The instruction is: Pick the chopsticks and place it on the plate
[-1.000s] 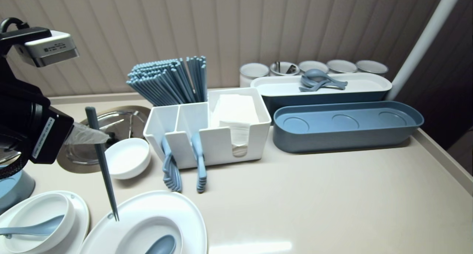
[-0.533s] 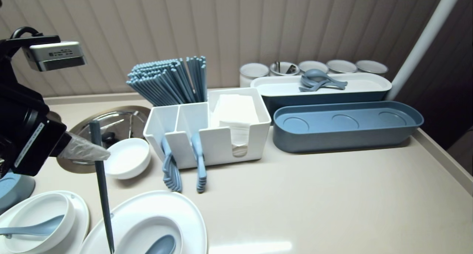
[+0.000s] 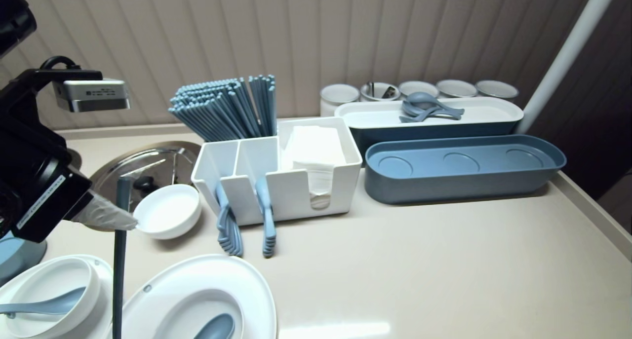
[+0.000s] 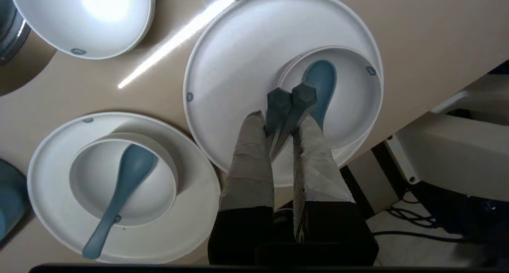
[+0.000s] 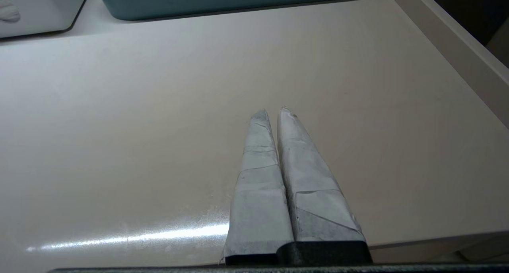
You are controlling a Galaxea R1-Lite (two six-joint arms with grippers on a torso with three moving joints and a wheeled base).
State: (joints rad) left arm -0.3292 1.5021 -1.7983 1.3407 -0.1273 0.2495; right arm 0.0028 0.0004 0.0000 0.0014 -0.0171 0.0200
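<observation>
Swinging from slanted to upright, the chopsticks (image 3: 118, 260), clenched in the left gripper (image 3: 132, 224), drop lower between the left plate (image 3: 104, 275) and the right plate (image 3: 163, 299), tips below view; the right gripper (image 5: 272, 111) idles, pinched together, over the table (image 5: 119, 126)

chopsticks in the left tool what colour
Slate blue chopsticks, clearest in the left wrist view.

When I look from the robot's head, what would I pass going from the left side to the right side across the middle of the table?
left end effector gripping chopsticks → small white bowl → white organizer box → long blue tray
</observation>
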